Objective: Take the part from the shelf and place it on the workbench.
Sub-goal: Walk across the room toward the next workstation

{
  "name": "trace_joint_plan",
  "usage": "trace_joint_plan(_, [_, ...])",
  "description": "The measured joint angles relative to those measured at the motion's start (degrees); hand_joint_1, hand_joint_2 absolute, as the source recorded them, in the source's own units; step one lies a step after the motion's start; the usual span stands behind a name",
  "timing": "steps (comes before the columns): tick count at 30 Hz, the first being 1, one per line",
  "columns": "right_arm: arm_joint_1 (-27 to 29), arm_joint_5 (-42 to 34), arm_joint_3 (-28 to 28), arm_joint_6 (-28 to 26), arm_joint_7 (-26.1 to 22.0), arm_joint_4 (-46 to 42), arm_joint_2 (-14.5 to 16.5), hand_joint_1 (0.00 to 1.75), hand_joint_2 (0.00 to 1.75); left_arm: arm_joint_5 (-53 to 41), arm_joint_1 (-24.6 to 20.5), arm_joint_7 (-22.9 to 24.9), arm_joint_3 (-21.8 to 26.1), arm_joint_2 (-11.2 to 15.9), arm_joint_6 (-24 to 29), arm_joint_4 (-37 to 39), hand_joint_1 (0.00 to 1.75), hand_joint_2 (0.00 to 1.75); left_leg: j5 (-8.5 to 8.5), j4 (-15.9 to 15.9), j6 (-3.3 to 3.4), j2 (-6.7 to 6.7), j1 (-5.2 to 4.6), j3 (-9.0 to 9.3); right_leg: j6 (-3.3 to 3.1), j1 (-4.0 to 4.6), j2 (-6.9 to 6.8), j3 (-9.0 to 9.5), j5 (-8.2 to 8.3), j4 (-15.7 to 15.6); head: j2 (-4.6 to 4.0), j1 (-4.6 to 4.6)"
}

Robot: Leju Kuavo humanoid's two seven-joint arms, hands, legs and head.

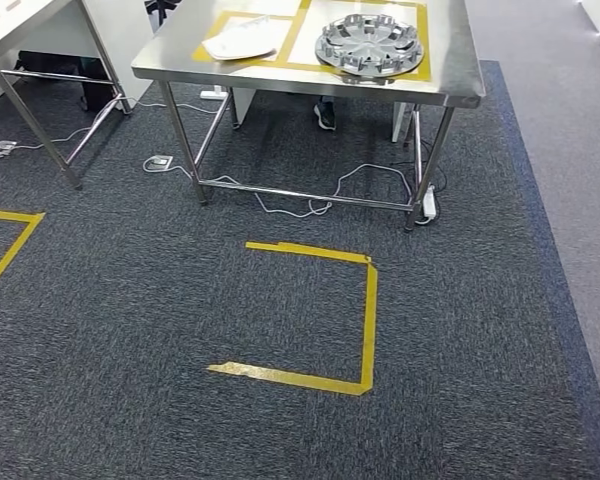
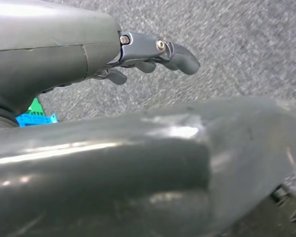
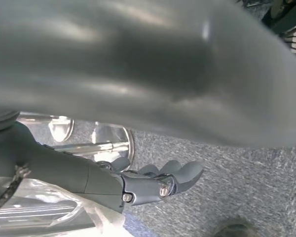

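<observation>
In the head view the steel workbench [image 1: 455,60] stands ahead, its top marked with yellow tape. On it lie a silver wheel cover [image 1: 369,45] and a flat white wrapped piece [image 1: 240,40]. My left hand [image 2: 154,52] hangs over grey carpet with its fingers stretched out and nothing in it. My right hand [image 3: 146,182] is empty, its fingers stretched out; shiny metal and clear plastic wrap [image 3: 46,212] show beyond it.
A yellow tape outline [image 1: 369,320] marks the dark carpet in front of the workbench. A second steel table [image 1: 25,30] stands at the left. White cables [image 1: 297,205] run under the workbench, and a person's shoe [image 1: 325,113] shows behind it.
</observation>
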Motion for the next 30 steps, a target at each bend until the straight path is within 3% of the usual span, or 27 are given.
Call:
trace_joint_plan(2, [0.06, -0.05, 0.01, -0.04, -0.01, 0.07, 0.02, 0.0, 0.0, 0.34, 0.06, 0.02, -0.18, -0.05, 0.07, 0.1, 0.0, 0.0, 0.77, -0.28, 0.64, 0.22, 0.22, -0.78, 0.67, -0.15, 0.42, -1.95, -2.93, 3.92, 0.0, 0.3])
trace_joint_plan(4, [0.07, -0.06, 0.02, -0.07, -0.05, 0.17, 0.02, 0.0, 0.0, 1.0, 0.05, -0.07, -0.37, -0.07, 0.19, 0.21, 0.0, 0.0, 1.38, -0.22, 0.94, 0.35, 0.05, -1.71, 1.17, -0.38, 0.69, -5.1, -7.35, 11.63, 0.0, 0.57])
trace_joint_plan(5, [0.07, -0.06, 0.01, -0.07, -0.1, 0.22, 0.02, 0.0, 0.0, 1.46, 0.05, -0.15, -0.54, -0.07, 0.26, 0.26, 0.0, 0.0, 1.68, -0.17, 0.95, 0.39, -0.04, -2.14, 1.33, -0.48, 0.7, -6.24, -8.75, 14.9, 0.0, 0.56])
trace_joint_plan(6, [0.08, -0.05, 0.01, -0.08, -0.15, 0.28, 0.02, 0.0, 0.0, 1.98, 0.03, -0.24, -0.79, -0.08, 0.35, 0.31, 0.0, 0.0, 1.92, -0.08, 0.9, 0.43, -0.1, -2.51, 1.42, -0.53, 0.71, -6.42, -9.09, 16.34, 0.0, 0.56])
trace_joint_plan(7, [0.09, -0.06, -0.01, -0.1, -0.21, 0.35, 0.02, 0.0, 0.0, 2.49, -0.01, -0.33, -1.08, -0.08, 0.43, 0.35, 0.0, 0.0, 2.11, 0.08, 0.83, 0.45, -0.13, -2.83, 1.46, -0.57, 0.7, -5.35, -8.32, 15.35, 0.0, 0.56])
trace_joint_plan(10, [0.0, -0.11, -0.03, -0.27, -0.5, 0.5, 0.02, 0.0, 0.0, 3.71, -0.19, -0.63, -1.74, -0.06, 0.56, 0.5, 0.0, 0.0, 2.28, 0.93, 0.49, 0.45, -0.25, -3.5, 1.14, -0.61, 0.69, 2.2, -3.84, 3.03, 0.0, 0.58])
trace_joint_plan(12, [-0.11, -0.16, -0.05, -0.5, -0.82, 0.56, 0.02, 0.0, 0.0, 4.38, -0.34, -0.89, -2.02, -0.01, 0.63, 0.56, 0.0, 0.0, 2.2, 1.52, 0.23, 0.43, -0.5, -3.96, 0.67, -0.59, 0.73, 4.38, -3.28, -1.43, 0.0, 0.54])
trace_joint_plan(16, [-0.08, -0.43, -0.22, -0.81, -1.57, 0.68, 0.04, 0.0, 0.0, 5.49, -0.47, -1.57, -2.76, 0.07, 0.73, 0.67, 0.0, 0.0, 2.39, 1.74, 0.73, 0.37, -0.56, -4.33, 0.31, -0.45, 0.69, 4.19, -3.22, -1.68, 0.0, 0.51])
trace_joint_plan(25, [-0.41, -0.8, -0.56, -0.79, -2.11, 0.93, 0.04, 0.0, 0.0, 5.88, -0.47, -2.17, -3.0, 0.15, 0.75, 0.77, 0.0, 0.0, 2.88, 1.59, -0.38, 0.25, -0.24, -4.38, -0.29, -0.08, 0.55, 3.97, -3.18, -1.38, 0.0, 0.52])
trace_joint_plan(30, [-0.42, -2.74, -1.07, -0.51, -1.39, 0.92, 0.04, 0.0, 0.0, 5.99, -0.43, -2.54, -3.0, 0.14, 0.75, 0.78, 0.0, 0.0, 2.84, 1.61, -0.53, 0.25, -0.24, -4.54, -0.32, -0.13, 0.56, 3.85, -3.2, -1.34, 0.0, 0.55])
